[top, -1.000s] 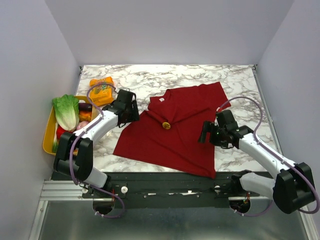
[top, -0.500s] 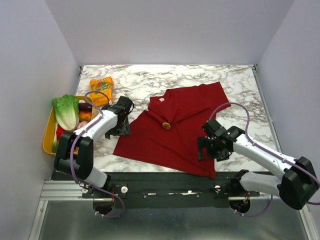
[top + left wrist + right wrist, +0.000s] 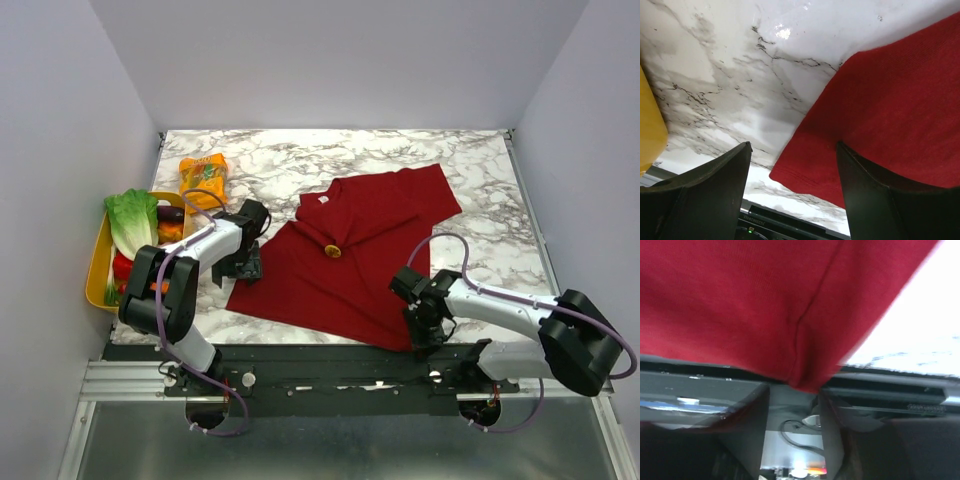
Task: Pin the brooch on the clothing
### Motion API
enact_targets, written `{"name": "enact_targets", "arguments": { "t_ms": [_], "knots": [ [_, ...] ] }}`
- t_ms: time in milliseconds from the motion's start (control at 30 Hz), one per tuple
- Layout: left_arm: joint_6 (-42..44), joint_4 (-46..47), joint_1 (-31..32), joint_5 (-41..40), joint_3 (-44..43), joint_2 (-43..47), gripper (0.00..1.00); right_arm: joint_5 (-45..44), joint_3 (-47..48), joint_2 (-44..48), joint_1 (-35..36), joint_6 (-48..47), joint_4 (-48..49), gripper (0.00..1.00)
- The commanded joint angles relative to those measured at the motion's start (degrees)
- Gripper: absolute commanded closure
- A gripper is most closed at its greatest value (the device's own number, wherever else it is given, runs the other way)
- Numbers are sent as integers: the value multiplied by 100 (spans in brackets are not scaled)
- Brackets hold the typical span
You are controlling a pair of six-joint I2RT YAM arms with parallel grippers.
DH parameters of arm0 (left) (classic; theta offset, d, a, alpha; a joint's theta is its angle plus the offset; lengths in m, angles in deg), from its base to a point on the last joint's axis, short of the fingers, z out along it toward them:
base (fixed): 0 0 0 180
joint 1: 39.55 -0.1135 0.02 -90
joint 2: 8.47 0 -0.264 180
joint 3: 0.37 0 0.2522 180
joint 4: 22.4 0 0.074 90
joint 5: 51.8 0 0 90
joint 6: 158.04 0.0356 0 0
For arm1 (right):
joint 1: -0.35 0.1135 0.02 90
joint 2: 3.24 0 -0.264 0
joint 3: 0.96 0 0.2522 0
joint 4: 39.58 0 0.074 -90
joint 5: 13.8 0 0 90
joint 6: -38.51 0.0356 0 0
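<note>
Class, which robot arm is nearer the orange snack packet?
Left. The left arm ends close by the orange snack packet; the right arm sits across the dark red T-shirt.

Left arm bent, forearm reached inward; left gripper held low, jaws spread wide. Right arm folded low, drawn toward bases; right gripper angled down, jaws closing.

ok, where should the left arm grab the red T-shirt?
Probably the near-left hem corner, approached from the left over the bare marble table. It lies flat, juts out from the rest of the T-shirt and is well away from the brooch. The left gripper stands open astride that edge.
</note>
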Motion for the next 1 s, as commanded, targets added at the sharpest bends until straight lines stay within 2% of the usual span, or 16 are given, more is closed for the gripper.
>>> {"name": "enact_targets", "arguments": {
  "t_ms": [0, 33, 100, 500, 600, 700, 767, 800, 833, 900, 933, 967],
  "knots": [
    [-118, 77, -33, -166, 153, -68, 23, 113, -190, -86, 45, 229, 517, 83],
    [-144, 77, -33, -157, 161, -15, 22, -11, -138, -33, 45, 326, 535, 92],
    [-171, 103, -42, -149, 179, 46, 22, -291, -59, 107, 54, 397, 588, 99],
    [-390, 516, -51, 713, 653, 425, 23, -1259, 530, 943, -69, 652, 729, 100],
    [-496, 586, -42, 722, 759, 390, 24, -1365, 575, 1066, -349, 503, 729, 100],
    [-785, 533, 160, 371, 829, 249, 24, -1322, 654, 1189, -806, 196, 799, 100],
    [-891, 760, 230, 466, 1005, 179, 24, -1322, 777, 1215, -1105, -42, 808, 100],
    [-892, 901, 274, 771, 1092, 179, 25, -1322, 803, 1216, -1176, -112, 834, 100],
    [-909, 1042, 292, 913, 1284, 187, 27, -1330, 847, 1181, -1237, -235, 834, 99],
    [-979, 1307, 336, 1055, 1453, 214, 43, -1348, 926, 1137, -1361, -332, 869, 100],
    [-1014, 1298, 397, 1038, 1488, 310, 45, -1331, 944, 1119, -1396, -359, 861, 100],
    [-1015, 1263, 398, 1108, 1497, 345, 52, -1313, 970, 1101, -1440, -402, 878, 100]
  ]
}}
